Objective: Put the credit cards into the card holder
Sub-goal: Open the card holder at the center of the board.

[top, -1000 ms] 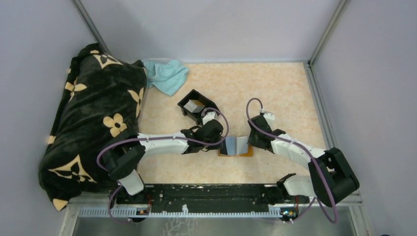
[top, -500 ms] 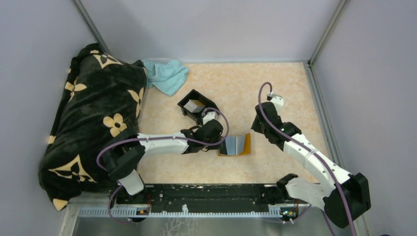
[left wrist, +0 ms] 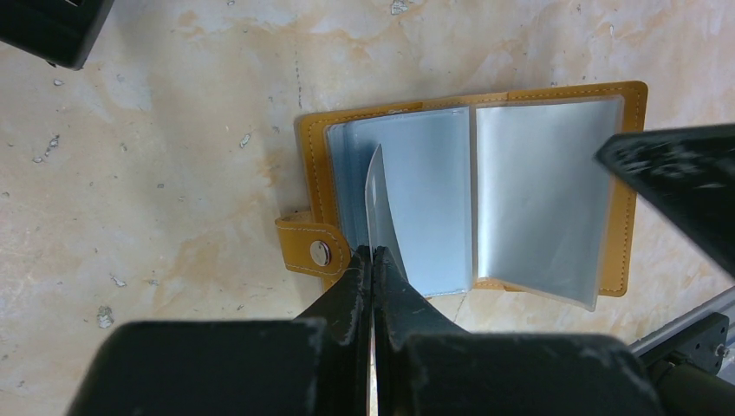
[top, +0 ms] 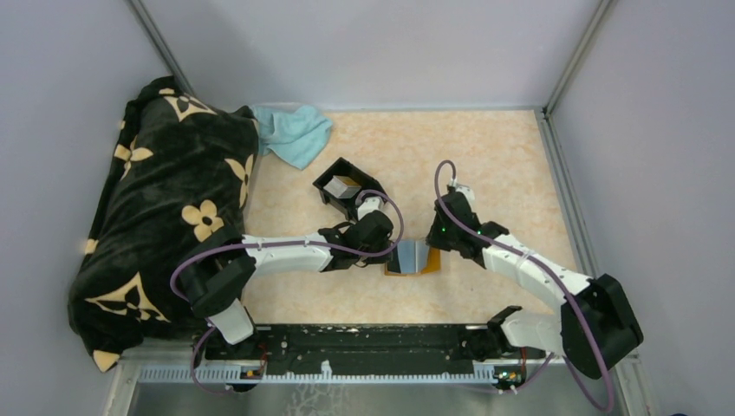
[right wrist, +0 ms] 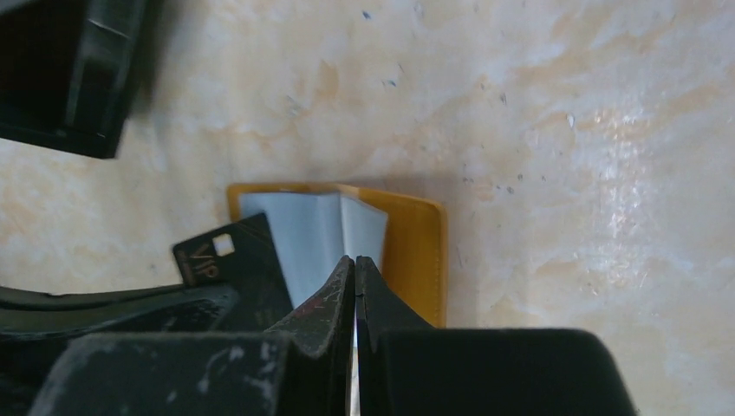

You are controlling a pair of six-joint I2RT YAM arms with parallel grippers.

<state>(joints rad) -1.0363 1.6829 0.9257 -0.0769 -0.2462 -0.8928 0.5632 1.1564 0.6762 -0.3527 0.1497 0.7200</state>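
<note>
The card holder (top: 416, 258) lies open, sleeves up, mid-way along the bench (top: 494, 165) between both arms. Its long axis runs across the bench and its spine runs near-to-far. Its closure tab (left wrist: 312, 250) juts out beside the left claw (left wrist: 373, 251). That claw is pinched on a dark credit card (right wrist: 227, 256), held on edge with its far end pointing into the left-page sleeves. The right claw (right wrist: 355, 260) is fully closed over the sleeves; cannot tell whether it grips one.

We see plain grey walls (top: 364, 52) enclosing a marbled beige table (top: 503, 156) under even light. A black flowered blanket (top: 165, 199) lies heaped along the left.
</note>
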